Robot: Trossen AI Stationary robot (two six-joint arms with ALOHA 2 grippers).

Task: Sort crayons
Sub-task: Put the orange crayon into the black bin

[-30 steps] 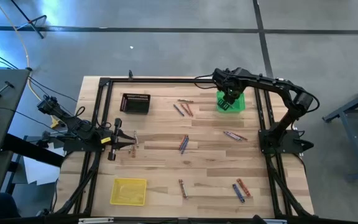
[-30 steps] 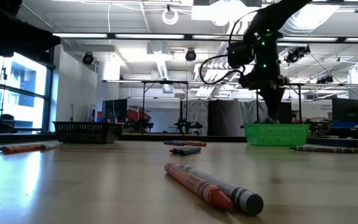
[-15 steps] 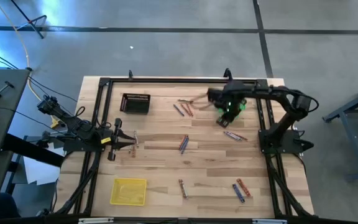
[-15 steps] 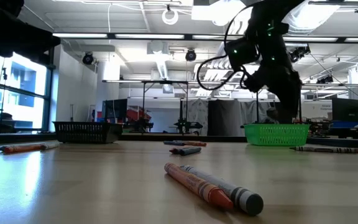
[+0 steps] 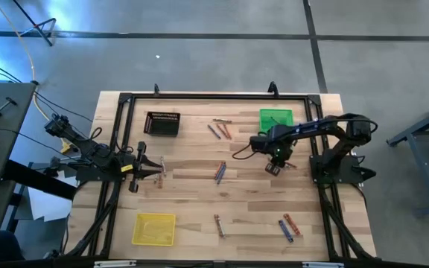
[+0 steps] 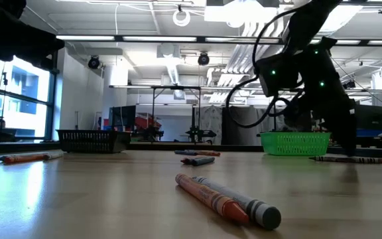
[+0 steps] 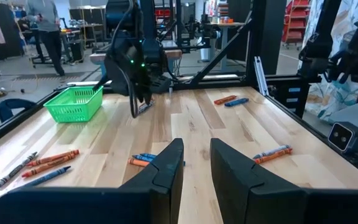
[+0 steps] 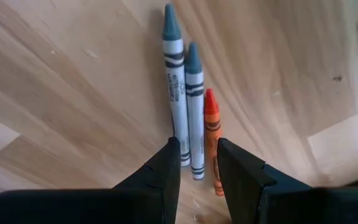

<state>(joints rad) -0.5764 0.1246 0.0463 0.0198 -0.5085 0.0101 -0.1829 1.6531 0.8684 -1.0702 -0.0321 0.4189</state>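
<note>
High view, progress: your crayons are mostly unsorted by my reading. Loose clusters lie on the tabletop: one group near the far edge, one at the middle, one near the front, one at front right, a few by the left claw, and a trio under the right claw.
High view, trays: green basket, black basket and yellow tray stand well apart. You cannot tell their contents from here.
High view, arms: your right arm reaches in just in front of the green basket. The left arm waits at the left edge.
Low view, foreground: an orange and a grey-tipped crayon lie touching, close to the camera. More lie in the middle distance, at far left and at far right.
Low view, obstacles: the right arm comes down beside the green basket. Nothing blocks its way that I can see.
Left wrist view: the left claw is released, holding nothing. Crayons lie scattered ahead of it.
Right wrist view: the right claw is parted, straddling the ends of two blue-grey crayons. The orange crayon touches them, so you may catch it too.
Remaining: nearly all picks, judged from the spread.
</note>
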